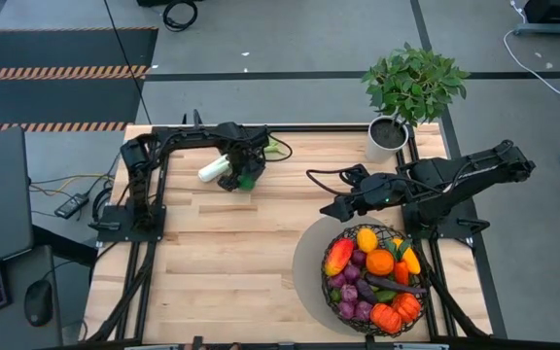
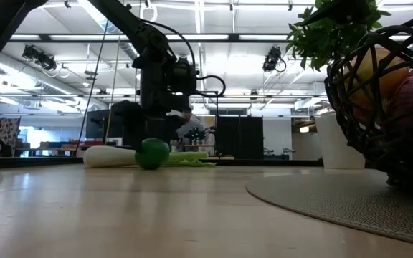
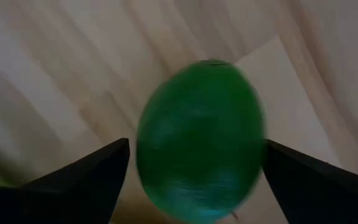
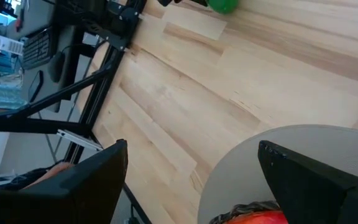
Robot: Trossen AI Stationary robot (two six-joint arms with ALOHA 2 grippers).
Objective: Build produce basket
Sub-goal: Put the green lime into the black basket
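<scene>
A pale wooden worktop [image 1: 231, 253] sits on a grey floor with striped hazard tape off to one side, and the low view looks across it into a large hall with ceiling lights. At the far edge stands a leafy potted plant [image 1: 411, 87] in a white pot.

The basket [image 1: 377, 280] of dark woven wire rests on a round grey mat [image 1: 309, 267] at the near right of the worktop. It is heaped with produce [image 1: 382, 262]: orange, yellow, red and purple pieces, with small orange pumpkins at its near rim.

Two pieces lie outside it, at the far left. A green-white leek [image 1: 212, 169] lies flat on the wood, and a lime [image 3: 197, 140] sits just beside it, on the side nearer the low camera. The left gripper [image 1: 246, 167] hangs low over this pair. In the left wrist view its jaws stand apart on either side of the lime, with a sliver of worktop showing between each finger and the fruit, so nothing is clamped.

The right gripper [image 1: 333, 208] reaches inward from the right side and hovers above the wood just beyond the basket and mat. Its jaws are spread wide and hold nothing; the right wrist view shows bare planks and the mat's edge between them.
</scene>
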